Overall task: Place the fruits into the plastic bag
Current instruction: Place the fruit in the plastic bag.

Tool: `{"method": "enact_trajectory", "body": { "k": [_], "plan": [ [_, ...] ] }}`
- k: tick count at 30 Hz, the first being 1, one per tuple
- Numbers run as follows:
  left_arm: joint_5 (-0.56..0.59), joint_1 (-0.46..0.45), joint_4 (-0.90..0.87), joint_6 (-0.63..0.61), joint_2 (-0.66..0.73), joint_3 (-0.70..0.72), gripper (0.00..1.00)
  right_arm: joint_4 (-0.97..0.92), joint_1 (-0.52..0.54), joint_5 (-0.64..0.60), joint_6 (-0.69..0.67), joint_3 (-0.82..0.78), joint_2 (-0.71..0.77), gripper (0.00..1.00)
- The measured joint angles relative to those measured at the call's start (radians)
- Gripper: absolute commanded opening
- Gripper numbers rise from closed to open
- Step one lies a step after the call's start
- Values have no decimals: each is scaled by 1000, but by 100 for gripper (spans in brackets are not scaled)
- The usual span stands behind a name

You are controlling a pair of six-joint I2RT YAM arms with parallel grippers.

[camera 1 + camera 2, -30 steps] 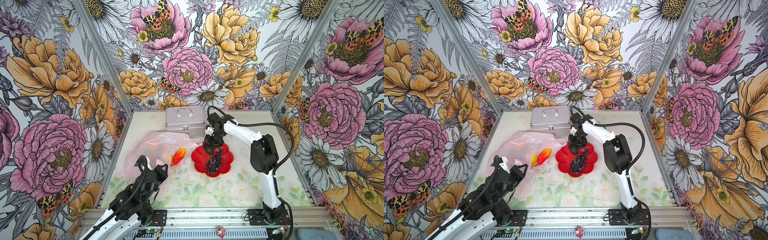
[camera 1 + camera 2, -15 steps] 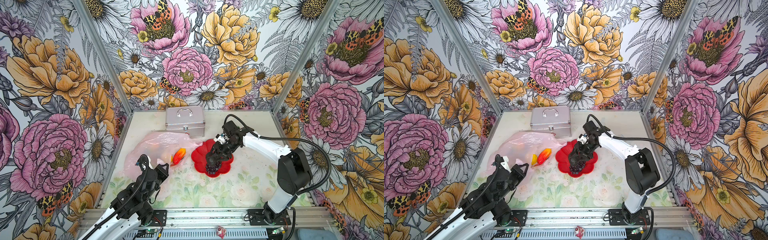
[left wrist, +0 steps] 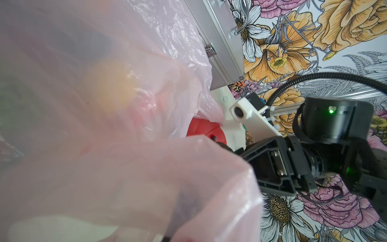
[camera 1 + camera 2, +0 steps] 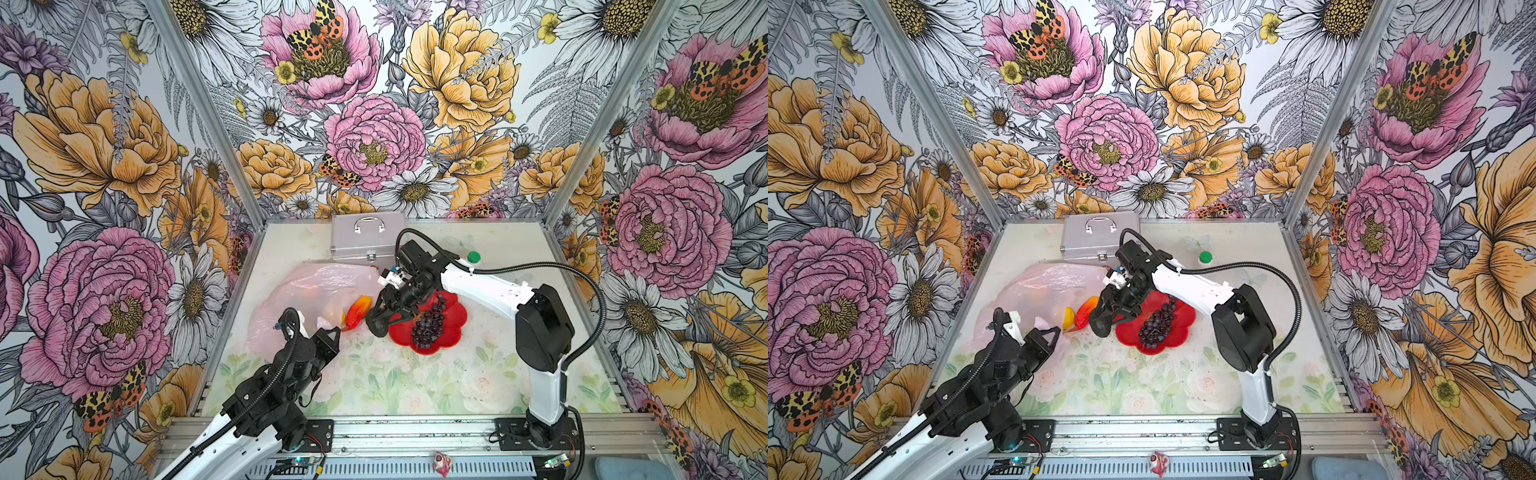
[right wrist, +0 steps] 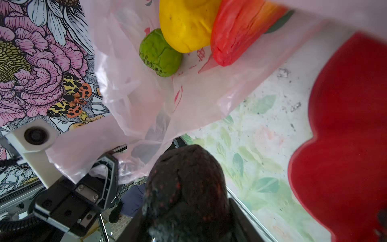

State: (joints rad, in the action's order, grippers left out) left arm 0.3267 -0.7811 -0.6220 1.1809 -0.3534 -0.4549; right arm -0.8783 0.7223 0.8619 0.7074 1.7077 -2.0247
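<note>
The pale pink plastic bag (image 4: 307, 286) (image 4: 1034, 291) lies at the left of the table. Its near edge is lifted by my left gripper (image 4: 332, 332) (image 4: 1054, 332), shut on the film. Inside the mouth, the right wrist view shows a yellow fruit (image 5: 184, 23), a round green fruit (image 5: 160, 53) and a red-yellow oblong fruit (image 5: 240, 31). My right gripper (image 4: 380, 322) (image 4: 1102, 322) is shut on a dark brown avocado-like fruit (image 5: 184, 188), held well above the table between the bag mouth and the red plate (image 4: 451, 320). A purple grape bunch (image 4: 428, 324) (image 4: 1156, 324) lies on that plate.
A silver metal case (image 4: 365, 241) (image 4: 1100, 235) stands behind the bag by the back wall. A small green cap (image 4: 473, 257) lies at the back right. Flowered walls close in the table on three sides.
My right gripper has swung from the back of the plate across it to the bag mouth, carrying the dark fruit. The left arm and the bag have stayed put.
</note>
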Motion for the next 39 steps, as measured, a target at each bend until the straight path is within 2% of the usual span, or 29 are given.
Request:
{"method": "enact_trajectory", "body": {
  "k": [8,15,19,26,30,31,39],
  "plan": [
    [19,-85,1,-2,-16,-1,0,2,35,-1,27,204,-190,50],
    [24,-88,2,-2,-16,-2,0,0,109,6,55,331,-309,50],
    [24,-88,2,-2,-16,-2,0,-3,144,22,71,428,-365,54],
    [24,-88,-5,-2,1,-2,0,2,175,83,97,642,-459,66],
    [25,-87,-18,-1,48,-1,0,3,175,111,106,670,-462,96],
    [26,-87,-22,0,61,-1,0,3,175,116,108,671,-462,99],
    [45,-87,-53,11,108,-1,0,1,175,121,115,671,-462,99]
  ]
}}
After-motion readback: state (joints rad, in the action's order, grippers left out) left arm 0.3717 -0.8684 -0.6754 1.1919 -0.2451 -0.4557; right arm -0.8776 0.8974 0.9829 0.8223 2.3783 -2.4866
